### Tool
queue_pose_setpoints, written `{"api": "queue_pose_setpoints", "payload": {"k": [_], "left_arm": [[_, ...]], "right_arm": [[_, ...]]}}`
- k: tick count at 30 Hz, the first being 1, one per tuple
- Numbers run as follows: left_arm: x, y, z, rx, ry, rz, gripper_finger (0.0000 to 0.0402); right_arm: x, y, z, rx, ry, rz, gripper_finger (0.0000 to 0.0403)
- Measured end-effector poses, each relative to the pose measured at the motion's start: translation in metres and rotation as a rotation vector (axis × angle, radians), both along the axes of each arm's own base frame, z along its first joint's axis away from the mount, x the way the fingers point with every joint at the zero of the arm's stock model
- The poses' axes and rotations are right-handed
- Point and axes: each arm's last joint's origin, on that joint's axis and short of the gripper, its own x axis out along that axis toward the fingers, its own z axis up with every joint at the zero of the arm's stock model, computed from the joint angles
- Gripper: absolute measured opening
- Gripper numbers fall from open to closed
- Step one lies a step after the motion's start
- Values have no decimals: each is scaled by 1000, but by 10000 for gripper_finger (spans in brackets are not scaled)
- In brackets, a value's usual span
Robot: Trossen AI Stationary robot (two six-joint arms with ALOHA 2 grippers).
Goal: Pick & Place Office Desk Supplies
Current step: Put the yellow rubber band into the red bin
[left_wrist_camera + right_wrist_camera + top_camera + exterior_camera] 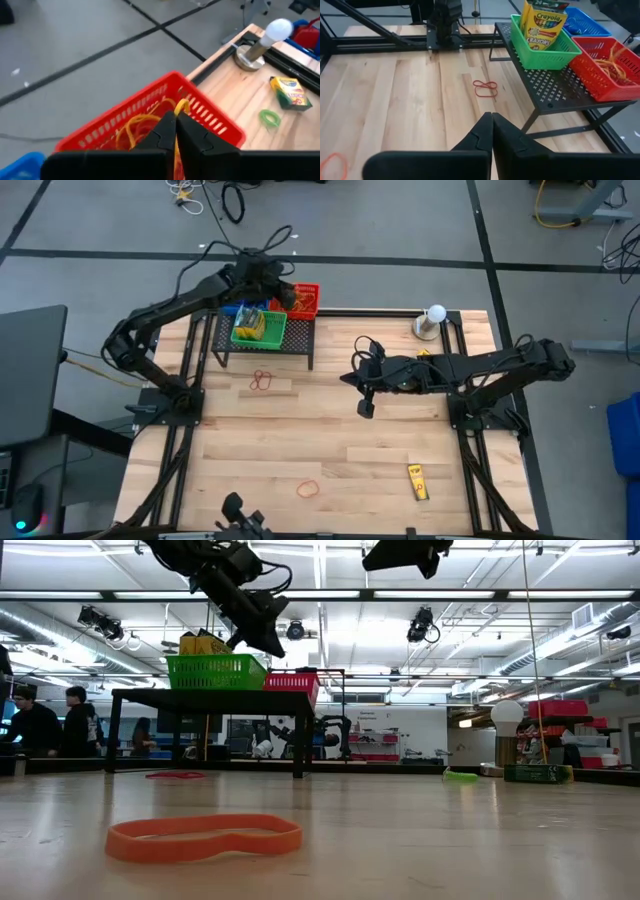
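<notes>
Yellow cardboard crayon boxes [543, 20] printed "Crayola" and "24" stand upright in the green plastic basket [545, 50] on the black perforated metal shelf [555, 87]. The left claw [175, 125], fingers together, pinches a yellow rubber band [181, 106] over the red plastic basket [210, 115]. The right claw [492, 127] hangs closed and empty above the wooden desk [395, 100], where a red rubber-band loop [485, 88] lies twisted into a figure eight.
</notes>
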Motion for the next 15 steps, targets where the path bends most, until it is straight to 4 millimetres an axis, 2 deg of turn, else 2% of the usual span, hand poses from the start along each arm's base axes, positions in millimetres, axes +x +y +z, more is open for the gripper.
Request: {"api": "queue_pose_setpoints", "payload": {"k": [3, 8, 12, 15], "left_arm": [[-6, 3, -3, -57, 0, 37, 38], [-10, 6, -4, -158, -41, 19, 107], [-12, 6, 4, -202, -72, 17, 162], [-13, 5, 18, -201, -78, 13, 190]], "right_arm": [[0, -2, 0, 0, 0, -6, 8], [2, -6, 1, 17, -19, -10, 5], [2, -6, 2, 26, -25, -10, 8], [2, -6, 2, 52, -29, -20, 10]]}}
